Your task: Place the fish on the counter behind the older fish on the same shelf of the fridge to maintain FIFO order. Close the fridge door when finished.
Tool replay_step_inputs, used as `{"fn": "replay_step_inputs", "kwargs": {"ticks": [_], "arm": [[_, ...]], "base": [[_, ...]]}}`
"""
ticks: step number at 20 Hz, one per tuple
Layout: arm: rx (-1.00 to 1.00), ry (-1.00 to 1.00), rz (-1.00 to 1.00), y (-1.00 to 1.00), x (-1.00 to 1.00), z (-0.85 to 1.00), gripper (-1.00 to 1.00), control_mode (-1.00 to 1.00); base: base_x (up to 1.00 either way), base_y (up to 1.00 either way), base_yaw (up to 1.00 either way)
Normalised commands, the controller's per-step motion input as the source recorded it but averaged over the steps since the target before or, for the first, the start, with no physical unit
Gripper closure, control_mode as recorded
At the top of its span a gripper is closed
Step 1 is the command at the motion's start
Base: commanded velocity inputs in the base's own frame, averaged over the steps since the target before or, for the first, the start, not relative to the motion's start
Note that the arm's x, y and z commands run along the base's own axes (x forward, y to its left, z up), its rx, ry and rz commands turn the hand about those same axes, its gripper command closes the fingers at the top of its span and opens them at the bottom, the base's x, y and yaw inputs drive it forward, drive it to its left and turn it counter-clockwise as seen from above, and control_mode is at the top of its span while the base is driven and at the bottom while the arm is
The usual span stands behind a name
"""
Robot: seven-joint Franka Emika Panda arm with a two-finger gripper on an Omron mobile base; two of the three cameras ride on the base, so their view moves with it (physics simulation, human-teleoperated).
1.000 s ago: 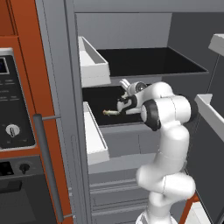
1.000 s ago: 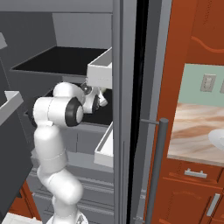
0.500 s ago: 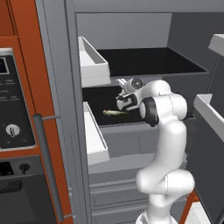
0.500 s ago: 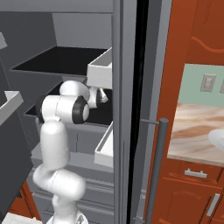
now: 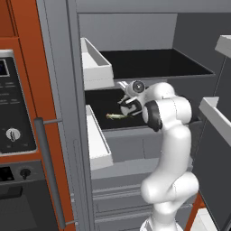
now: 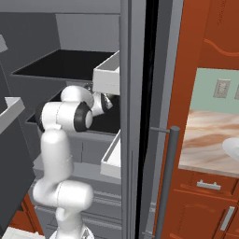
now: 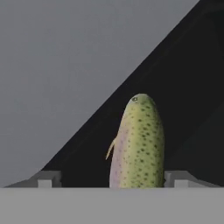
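Your tool [image 7: 112, 179] stands wide open inside the fridge [image 5: 135, 31], low over the black middle shelf [image 5: 101, 99], and it grips nothing. In the hand view the two fingertips [image 7: 48, 179] sit far apart with a fish [image 7: 139, 144] lying lengthwise between them on the shelf, its head pointing away. There is clear space on one side of it, and the other tip is just beside its flank. That fish is spotted yellow-green with a pinkish side. From the left base view you can see a slim yellowish fish on the same shelf, near the front lip and just beside the tool. You cannot tell from these views whether that is the newer fish or the older one, nor where a second fish lies, since the arm covers the back of the shelf.

So, as a judgement, the carrying part looks finished, with a fish on the shelf and free of the tool. Whether it sits behind the older fish is not yet confirmed. You still have to draw the arm out of the fridge, and the door [image 6: 135, 140] stands open and needs closing. The tabletop [image 6: 210, 140] is off to the right
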Motion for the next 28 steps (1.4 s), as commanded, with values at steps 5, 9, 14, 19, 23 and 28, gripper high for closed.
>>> {"fn": "replay_step_inputs", "kwargs": {"ticks": [5,9,14,19,23,28], "arm": [[0.00,-0.20,0.00,0.14,-0.30,0.00,-1.00,-1.00],[0.00,-0.21,0.00,0.16,-0.16,-0.19,-1.00,-1.00],[0.00,-0.09,0.00,0.08,-0.51,-0.03,-1.00,-1.00],[0.00,0.02,-0.01,0.13,-0.90,0.10,-1.00,-1.00],[0.00,0.04,-0.01,0.13,-0.97,0.14,-1.00,-1.00],[0.01,0.17,-0.02,0.10,-0.91,0.58,-1.00,-1.00]], "base": [[0.00,0.00,0.00],[0.00,0.00,0.00],[0.00,0.00,0.00],[0.00,0.00,0.00],[0.00,0.00,0.00],[0.00,0.00,0.00]]}}
